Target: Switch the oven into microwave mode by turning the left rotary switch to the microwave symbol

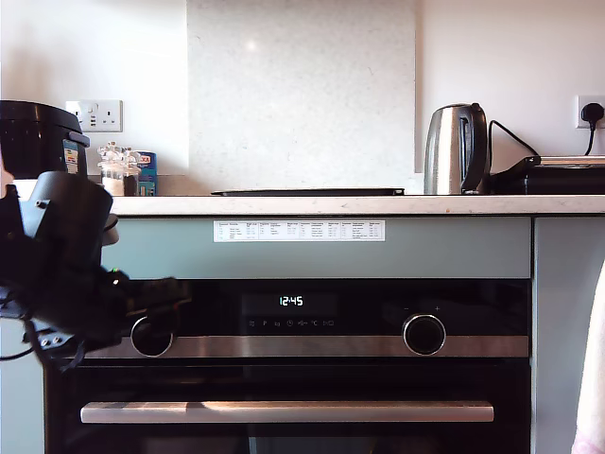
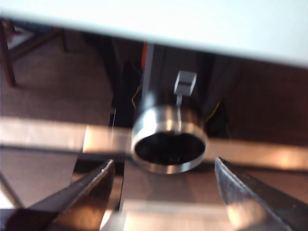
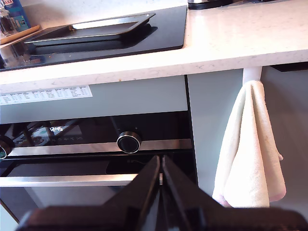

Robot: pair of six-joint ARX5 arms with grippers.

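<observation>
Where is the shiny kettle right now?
The kettle stands on the countertop toward the exterior view's right, above the oven, beside a wall socket.

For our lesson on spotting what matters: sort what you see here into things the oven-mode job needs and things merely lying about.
Needed: oven, left rotary switch, my first gripper.

Lying about: kettle, towel, baking tray, other knob.

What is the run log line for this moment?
first gripper: open, before small round black silver-rimmed knob | second gripper: shut, idle
</observation>
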